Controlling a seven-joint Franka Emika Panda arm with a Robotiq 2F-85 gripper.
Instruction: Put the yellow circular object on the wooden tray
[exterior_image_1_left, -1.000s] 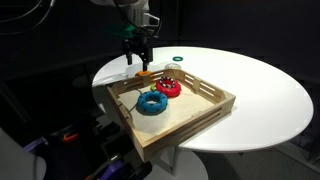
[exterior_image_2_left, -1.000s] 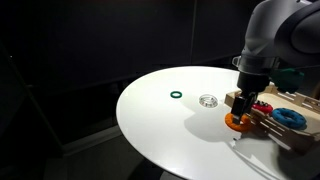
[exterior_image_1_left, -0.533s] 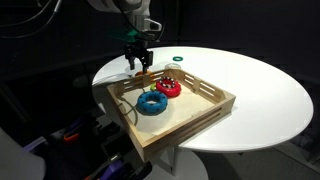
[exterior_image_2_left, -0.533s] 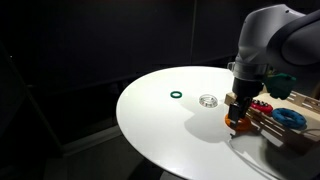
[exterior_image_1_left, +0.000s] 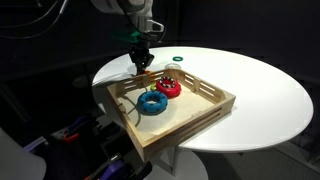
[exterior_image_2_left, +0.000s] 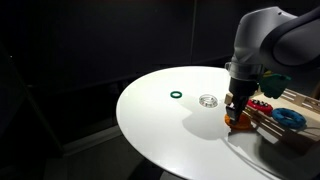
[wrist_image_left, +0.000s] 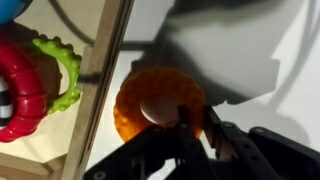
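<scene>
Orange-yellow donut-shaped ring lies flat on the round white table, just outside the wall of the pale wooden rectangular tray and not in it. The black Robotiq gripper is down over the ring's rim, 1 finger at the hole and 1 outside, set narrow; whether they pinch it I cannot tell. Inside the tray sit 1 red ring and 1 blue ring.

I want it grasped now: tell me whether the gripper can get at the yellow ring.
Probably yes. The gripper hangs right over the yellow ring, which lies on the table just outside the tray. Nothing shows between them, though the tray's wall is close beside.
</scene>
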